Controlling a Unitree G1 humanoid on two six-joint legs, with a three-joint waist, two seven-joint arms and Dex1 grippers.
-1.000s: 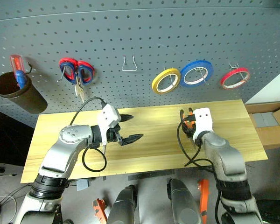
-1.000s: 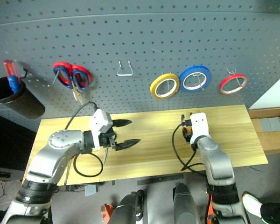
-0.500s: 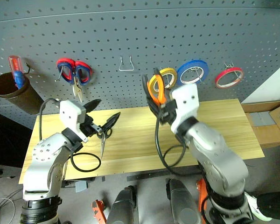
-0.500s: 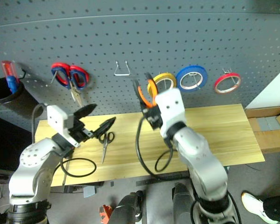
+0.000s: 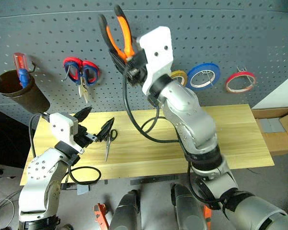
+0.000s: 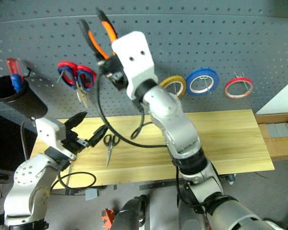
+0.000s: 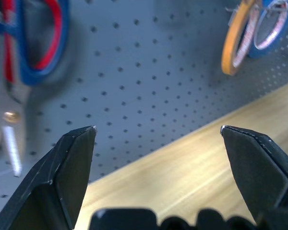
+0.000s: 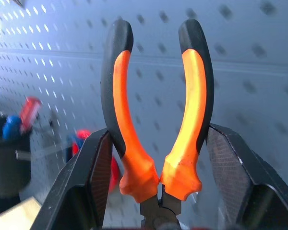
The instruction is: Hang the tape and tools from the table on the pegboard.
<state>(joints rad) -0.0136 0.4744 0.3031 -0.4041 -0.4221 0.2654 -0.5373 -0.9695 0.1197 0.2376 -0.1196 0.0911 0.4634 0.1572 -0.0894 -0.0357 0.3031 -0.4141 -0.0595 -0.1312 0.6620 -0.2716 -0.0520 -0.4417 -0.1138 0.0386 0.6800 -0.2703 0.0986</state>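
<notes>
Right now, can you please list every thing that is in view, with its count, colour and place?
pegboard: one, dark grey, behind the table.
table: one, light wood.
pliers: one, orange and black handles, held up before the pegboard.
small scissors: one, black handles, on the table's left part.
red tape ring: one, on a hook at the far right.
blue roll: one, hanging left of the red ring.
yellow roll: one, partly behind the right arm.
red-and-blue scissors: one, hanging at the left.
cup: one, dark brown, at the far left, holding a red-handled screwdriver.
left gripper: open, above the table.
right gripper: shut on the pliers.
</notes>
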